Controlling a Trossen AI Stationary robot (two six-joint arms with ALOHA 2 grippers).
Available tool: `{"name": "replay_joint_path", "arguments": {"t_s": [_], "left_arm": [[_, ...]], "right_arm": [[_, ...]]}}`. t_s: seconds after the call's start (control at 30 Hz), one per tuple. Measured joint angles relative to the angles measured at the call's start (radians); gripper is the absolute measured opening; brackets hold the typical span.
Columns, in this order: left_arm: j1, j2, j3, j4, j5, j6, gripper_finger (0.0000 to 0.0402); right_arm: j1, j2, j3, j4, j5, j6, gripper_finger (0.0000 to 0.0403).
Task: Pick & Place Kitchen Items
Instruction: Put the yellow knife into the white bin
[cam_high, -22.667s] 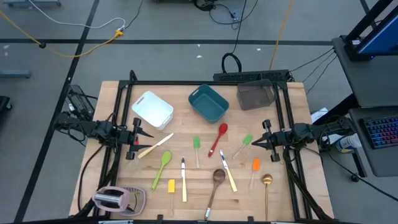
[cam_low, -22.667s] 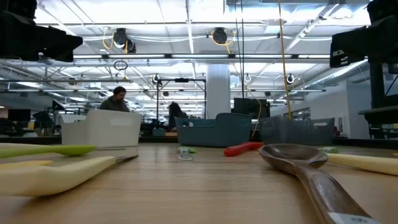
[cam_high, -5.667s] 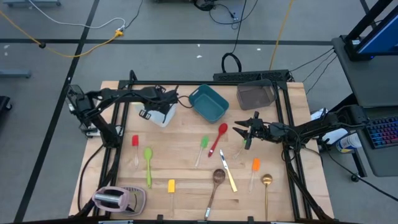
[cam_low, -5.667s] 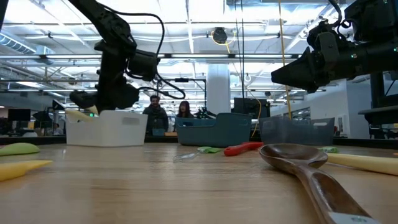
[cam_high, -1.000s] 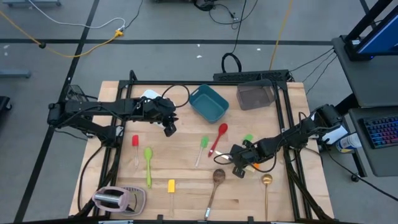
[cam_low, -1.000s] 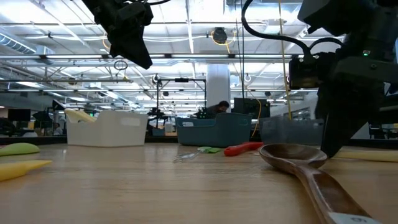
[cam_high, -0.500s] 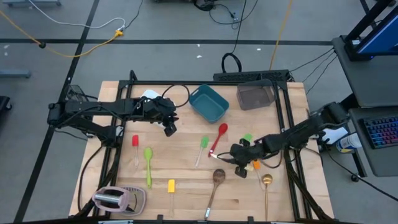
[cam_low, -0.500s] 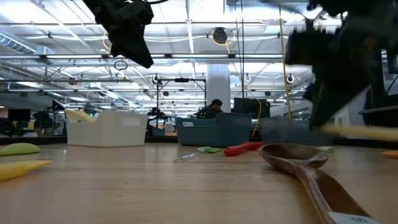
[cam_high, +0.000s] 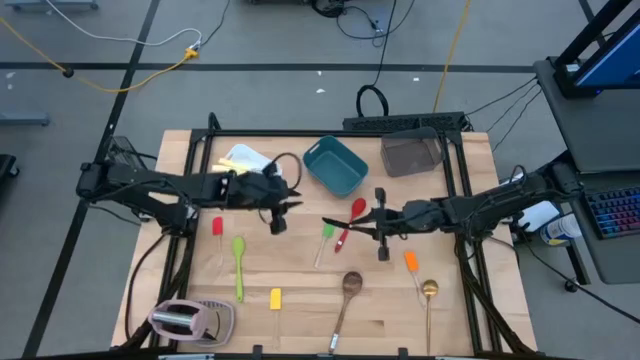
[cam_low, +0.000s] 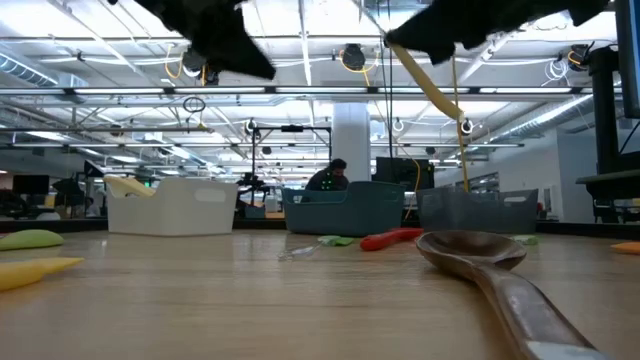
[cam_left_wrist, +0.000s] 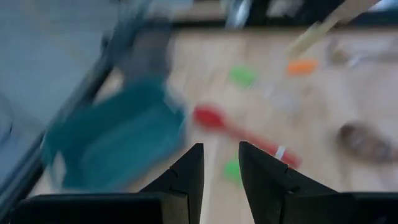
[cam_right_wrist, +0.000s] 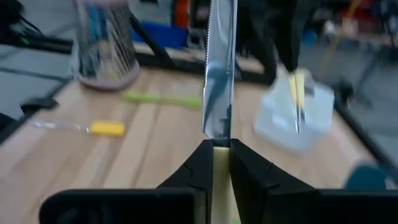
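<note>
Knife (cam_right_wrist: 219, 81) clamped in right pincer (cam_right_wrist: 221, 163)

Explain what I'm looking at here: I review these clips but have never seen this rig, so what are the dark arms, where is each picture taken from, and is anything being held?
Two robot arms work at a wooden table. One picture looks straight down, one looks level across the tabletop, and two come from cameras on the arms' wrists.

The right gripper is shut on a knife: its wrist view shows the serrated blade sticking out between the fingers, and the level view shows the cream handle hanging in the air. The left gripper hovers above the table near the white tub, holding nothing, with a gap between its fingers.

On the table lie a red spoon, a green spoon, a wooden spoon, a gold spoon, small spatulas, a teal tub, a grey tub and a pinkish toaster.
</note>
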Motion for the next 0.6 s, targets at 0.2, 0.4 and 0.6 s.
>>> {"name": "replay_joint_path", "arguments": {"t_s": [0.2,0.4,0.6], "left_arm": [[-0.043,0.040,-0.198,0.550,0.009,0.106,0.0106],[-0.044,0.115,-0.277,0.809,-0.001,0.057,0.0106],[-0.039,0.156,-0.274,0.818,-0.010,0.099,0.0106]], "right_arm": [[-0.086,0.047,0.000,0.224,-0.190,-0.051,0.0029],[-0.148,0.152,0.001,0.381,-0.224,-0.054,0.0028],[-0.192,0.256,0.001,0.564,-0.225,-0.051,0.0031]]}}
